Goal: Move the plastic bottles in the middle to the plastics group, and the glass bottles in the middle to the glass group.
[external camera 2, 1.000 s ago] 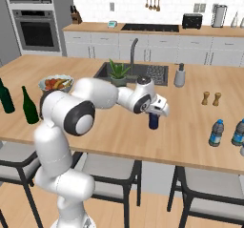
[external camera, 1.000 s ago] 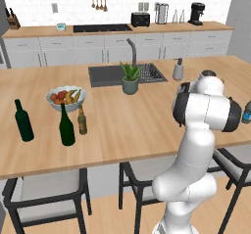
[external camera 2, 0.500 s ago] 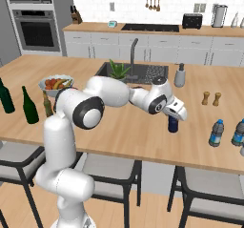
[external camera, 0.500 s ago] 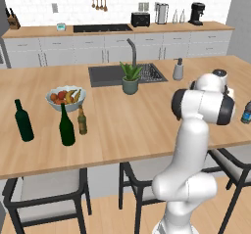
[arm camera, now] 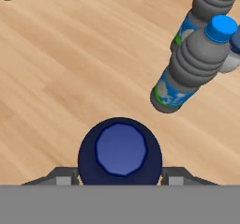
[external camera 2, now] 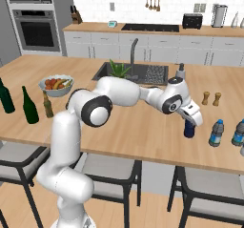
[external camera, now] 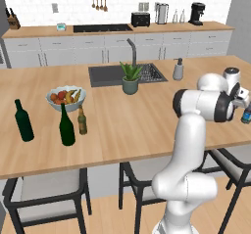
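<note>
Right base view, counter [external camera 2: 143, 131]: wood island top under the tool, with the arm stretched far out over its right part.
Arm: white, reaching from the base across to the right end of the counter.
Sink [external camera 2: 143, 73]: set in the counter, well behind the tool and to its left, with a potted plant [external camera 2: 116, 70] at its near edge.
Fruit bowl [external camera: 66, 98]: far to the tool's left, just behind the green bottles.
Green bottles [external camera: 66, 126]: two tall ones, well apart from the tool at the far left of the counter.
Tool [external camera 2: 190, 119]: above the counter's right part, its fingers [arm camera: 60, 175] on either side of the blue bottle, clamped on it.
Blue bottle [external camera 2: 189, 129]: squat and dark, upright in the tool; from the hand view its round top [arm camera: 121, 149] sits between the two fingers; whether its base touches the counter I cannot tell.
Plastic bottles [arm camera: 190, 73]: pale, ribbed, blue-capped, just beside the tool on its right, standing on the counter [external camera 2: 217, 133].
Amber bottle [external camera: 82, 122]: slim, far left of the tool, touching or nearly touching a green bottle.
Shakers [external camera 2: 211, 98]: two wooden ones, behind the tool and slightly right.
</note>
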Available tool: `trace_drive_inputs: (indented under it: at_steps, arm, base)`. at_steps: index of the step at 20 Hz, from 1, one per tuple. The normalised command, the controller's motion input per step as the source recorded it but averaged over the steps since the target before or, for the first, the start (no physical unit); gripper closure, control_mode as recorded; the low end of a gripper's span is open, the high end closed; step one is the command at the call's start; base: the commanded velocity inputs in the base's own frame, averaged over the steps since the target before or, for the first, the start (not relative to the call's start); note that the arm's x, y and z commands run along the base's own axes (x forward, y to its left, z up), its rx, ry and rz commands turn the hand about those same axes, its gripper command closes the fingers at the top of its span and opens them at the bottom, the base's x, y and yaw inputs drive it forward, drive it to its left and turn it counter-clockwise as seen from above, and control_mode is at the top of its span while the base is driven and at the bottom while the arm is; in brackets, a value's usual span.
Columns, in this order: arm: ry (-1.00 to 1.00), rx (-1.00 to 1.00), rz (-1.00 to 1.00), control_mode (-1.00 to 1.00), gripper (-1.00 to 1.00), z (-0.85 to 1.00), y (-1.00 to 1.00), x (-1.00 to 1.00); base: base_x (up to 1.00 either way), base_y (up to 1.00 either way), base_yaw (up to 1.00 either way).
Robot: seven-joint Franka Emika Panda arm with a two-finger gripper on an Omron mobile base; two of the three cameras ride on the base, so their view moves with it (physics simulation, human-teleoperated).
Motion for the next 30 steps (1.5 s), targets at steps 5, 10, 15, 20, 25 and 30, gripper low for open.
trace_drive_inputs:
  at_steps: [5,10,15,20,25,30]
  arm:
    - [-0.06,0.0,-0.08,-1.0,1.0,0.0,-0.02,-0.3]
    - [-0.03,0.0,-0.06,-1.0,1.0,0.0,0.0,-0.02]
    - [0.0,0.0,-0.09,-1.0,1.0,0.0,-0.21,0.0]
    - [0.0,0.0,-0.1,-1.0,1.0,0.0,-0.15,0.0]
    - [0.0,0.0,-0.07,-1.0,1.0,-0.13,-0.05,0.0]
    - [0.0,0.0,-0.05,-1.0,1.0,-0.61,0.0,0.0]
  base:
    - [0.0,0.0,0.0]
    - [0.0,0.0,0.0]
    - [0.0,0.0,0.0]
    - [0.0,0.0,0.0]
    - [0.0,0.0,0.0]
    - [0.0,0.0,0.0]
